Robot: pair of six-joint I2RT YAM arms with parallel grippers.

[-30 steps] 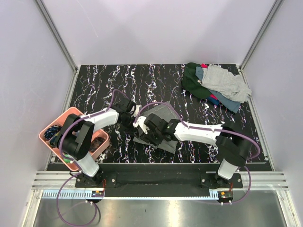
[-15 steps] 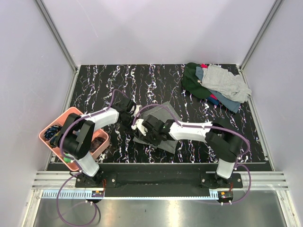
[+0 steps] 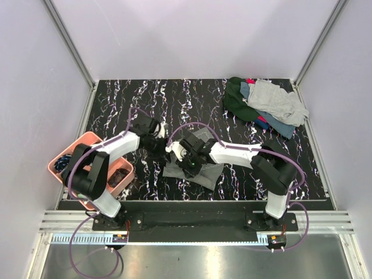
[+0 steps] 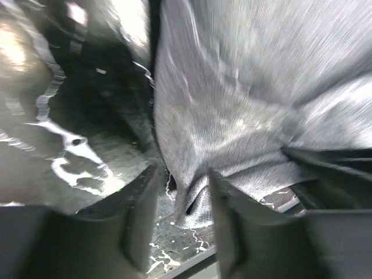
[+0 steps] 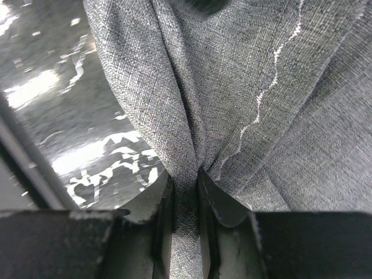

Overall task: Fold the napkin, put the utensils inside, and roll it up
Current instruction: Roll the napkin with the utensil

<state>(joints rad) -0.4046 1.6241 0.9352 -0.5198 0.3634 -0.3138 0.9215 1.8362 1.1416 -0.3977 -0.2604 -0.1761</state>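
The right pincer (image 5: 186, 195) is shut tight on a ridge of the napkin (image 5: 261, 87). The grey cloth is bunched up between its two fingers. The left pincer (image 4: 183, 192) is partly open. A corner of the napkin (image 4: 244, 87) pokes into the gap, but the fingers are not squeezing it, so this pincer holds nothing.

From above, both pincers are close together at the left side of the napkin (image 3: 203, 173). The left pincer (image 3: 159, 145) is just beside its edge and the right pincer (image 3: 181, 158) is on top of it. The napkin lies on the black table (image 3: 261, 174) with white streaks. It is near the front and about in the middle, between the two arms.

I think the job is only at its first part, the folding. The napkin is lumpy and crooked, not a neat folded shape yet. I cannot find the gold utensils in any picture. The pink basket (image 3: 81, 139) by the left arm has dark things in it, too small to tell. So tidying the fold, putting the utensils in and rolling it up are all left to do.

The napkin is plain grey and soft, and its fine threads show up close. Wrinkles spread out from the pinched spot. A thin white wiggly line runs across it, maybe a loose thread. The heap of cloths (image 3: 264, 104) sits well apart in the far right corner.
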